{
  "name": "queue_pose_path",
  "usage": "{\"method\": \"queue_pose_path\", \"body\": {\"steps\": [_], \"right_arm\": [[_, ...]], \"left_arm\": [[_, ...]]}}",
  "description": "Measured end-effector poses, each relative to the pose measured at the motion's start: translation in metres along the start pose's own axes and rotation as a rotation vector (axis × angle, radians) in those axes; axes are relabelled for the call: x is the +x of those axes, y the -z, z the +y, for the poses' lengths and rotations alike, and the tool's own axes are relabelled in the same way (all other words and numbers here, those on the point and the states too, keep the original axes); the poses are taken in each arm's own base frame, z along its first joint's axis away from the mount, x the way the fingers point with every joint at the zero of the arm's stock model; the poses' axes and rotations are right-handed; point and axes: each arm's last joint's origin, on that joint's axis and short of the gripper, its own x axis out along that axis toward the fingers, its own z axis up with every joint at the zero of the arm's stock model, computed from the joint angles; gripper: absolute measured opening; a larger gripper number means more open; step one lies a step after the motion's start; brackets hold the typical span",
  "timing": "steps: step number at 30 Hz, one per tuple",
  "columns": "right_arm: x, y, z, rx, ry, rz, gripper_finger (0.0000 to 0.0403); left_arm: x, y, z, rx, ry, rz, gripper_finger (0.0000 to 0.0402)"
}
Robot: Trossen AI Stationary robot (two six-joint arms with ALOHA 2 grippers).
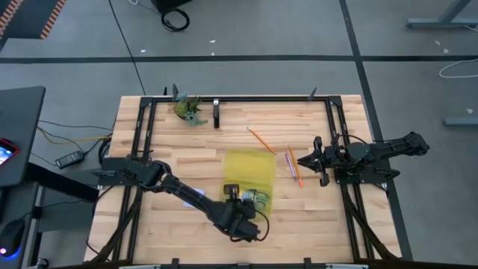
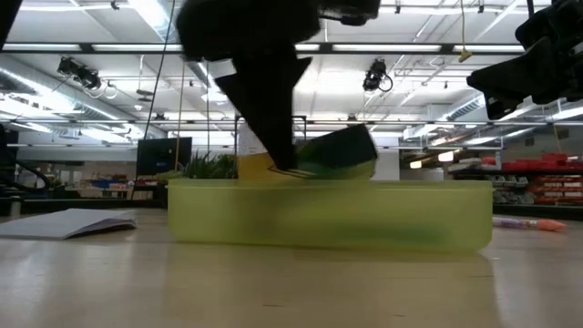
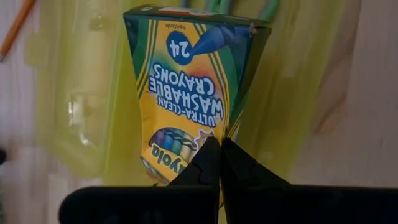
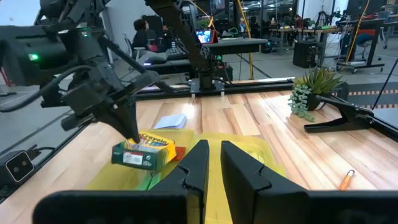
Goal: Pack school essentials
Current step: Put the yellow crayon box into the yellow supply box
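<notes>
From the overhead camera I saw the left gripper (image 1: 250, 213) low in the frame, just right of centre, over the near end of the translucent yellow case (image 1: 249, 173). Its fingers (image 3: 208, 163) were clenched on one edge of the yellow-green crayon box (image 3: 186, 93), pinching thin card with no gap showing between the tips. In the level view the box (image 2: 339, 153) hung tilted in the middle of the frame, its lower edge reaching down to the rim of the case (image 2: 328, 214). The right wrist camera showed the same box (image 4: 144, 152) at lower left, lifted over the case (image 4: 245, 149) with the left arm's fingers (image 4: 127, 127) coming down onto it.

The right gripper (image 1: 305, 159) sat at the right of the overhead frame, at mid height, off the right side of the case and holding nothing. In its own camera the two fingers (image 4: 198, 163) stood a little apart, a narrow slot between them and nothing in it.

Between the case and that gripper lay the orange pencil (image 1: 296, 167) and, just beside it on the left, the purple pen (image 1: 289, 160); a second thin orange stick (image 1: 261, 139) lay on a slant above the case's upper right corner. Green scissor handles (image 3: 245, 7) peeked out past the far end of the box at the top of the left wrist frame. A pale note pad (image 4: 171, 121) lay on the wood (image 1: 187, 149) to the left of the case. The leafy green clump (image 1: 189, 109) stood at the upper left of the table, right beside a black clamp.
</notes>
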Motion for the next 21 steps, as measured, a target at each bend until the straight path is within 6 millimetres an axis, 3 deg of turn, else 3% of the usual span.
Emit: {"method": "queue_pose_path", "body": {"steps": [17,21], "right_arm": [[0.0,0.0,0.0,-0.001,0.0,0.001,0.0051],[0.0,0.0,0.0,0.0,0.0,0.002,0.0051]], "left_arm": [[0.023,-0.011,-0.012,-0.012,0.044,-0.069,0.0],[0.024,-0.012,-0.014,-0.007,0.05,-0.081,0.0017]]}}
